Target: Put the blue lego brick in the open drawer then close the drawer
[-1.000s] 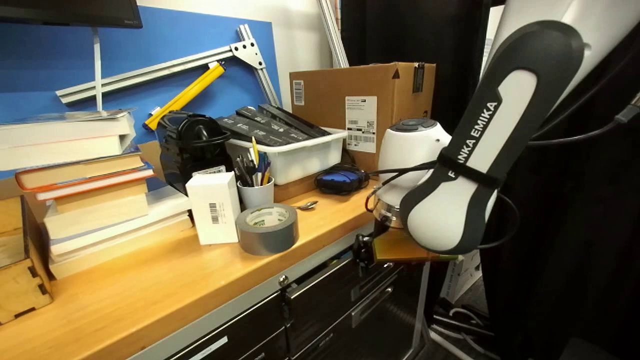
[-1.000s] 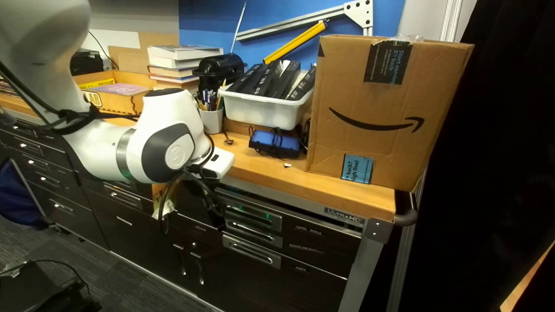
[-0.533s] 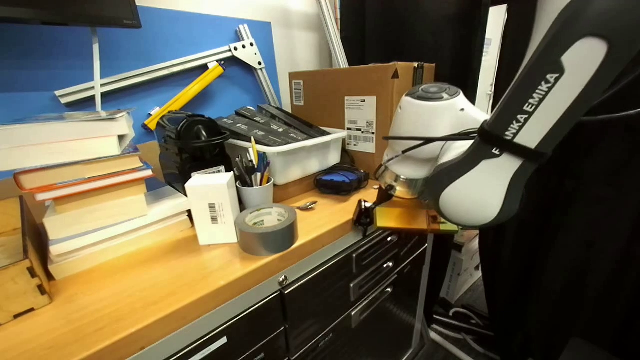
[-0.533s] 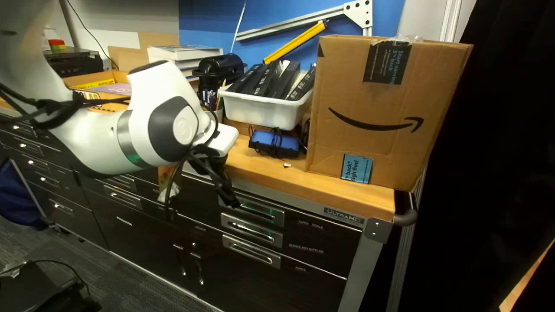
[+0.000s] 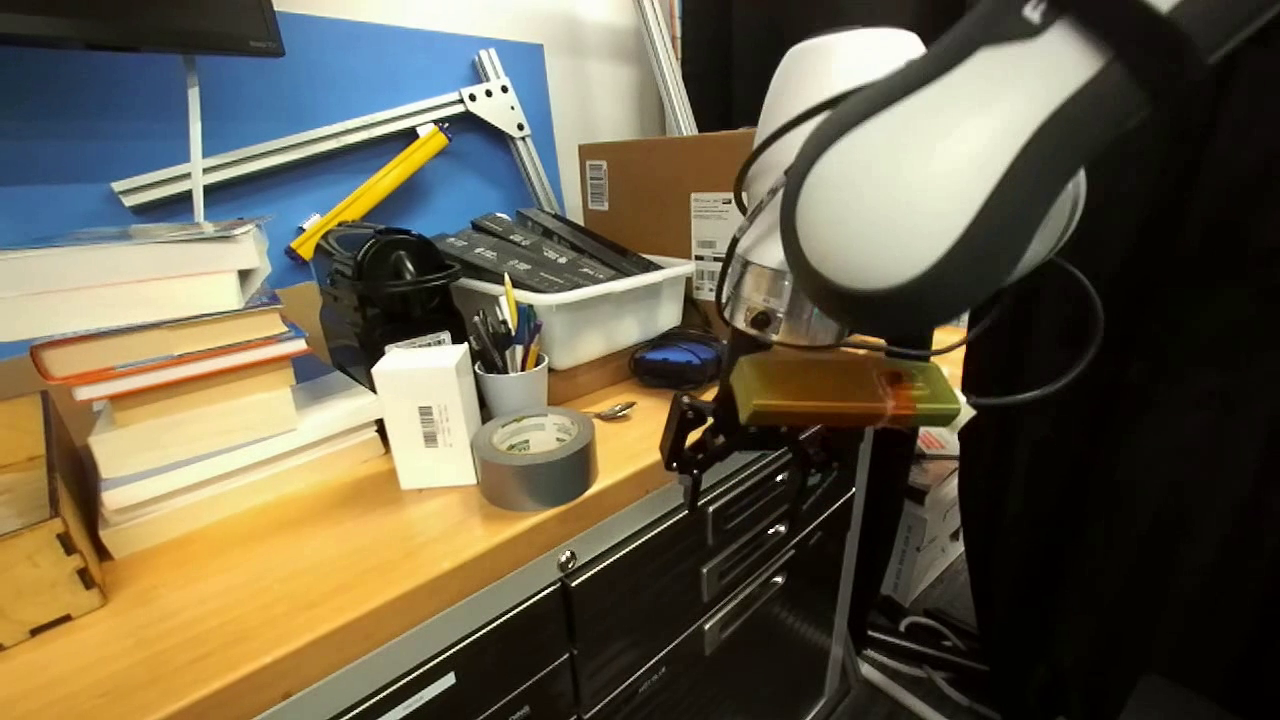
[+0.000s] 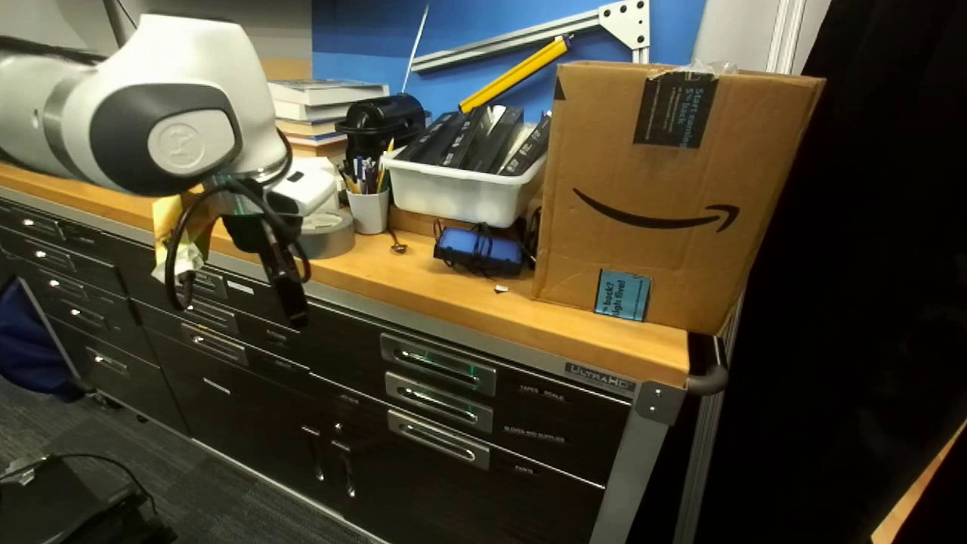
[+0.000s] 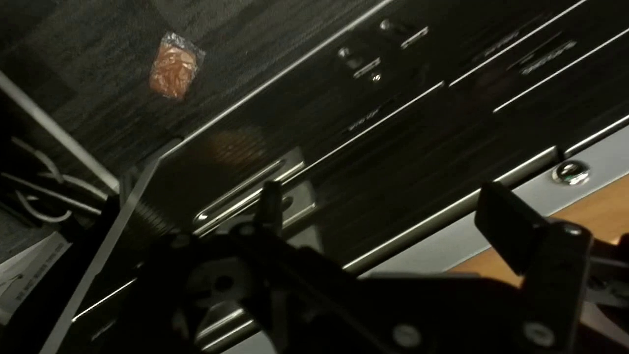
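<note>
The drawer (image 6: 551,385) is the top one with a metal handle in the dark cabinet. It now sits shut, its dark front flush under the bench edge in both exterior views (image 5: 640,555) and in the wrist view (image 7: 393,211). Its silver-grey sides and inside are hidden. The blue lego brick is not visible in any view. My gripper (image 7: 388,216) is open and empty, its two black fingers wide apart. It hangs in front of the cabinet near the bench edge, apart from the drawer, in both exterior views (image 5: 745,485) (image 6: 295,302).
On the wooden bench (image 5: 250,610) stand a grey tape roll (image 5: 535,460), a white box (image 5: 428,420), a pen cup (image 6: 369,211), a white bin (image 6: 461,189), a dark-blue rounded object (image 6: 480,248), a book stack (image 5: 200,400) and a large carton (image 6: 665,189). An orange packet (image 7: 174,69) lies on the floor.
One second ago the top drawer stood slightly out; half a second ago it was shut with the gripper at its front. Since then the gripper has moved away from the handle along the bench.
</note>
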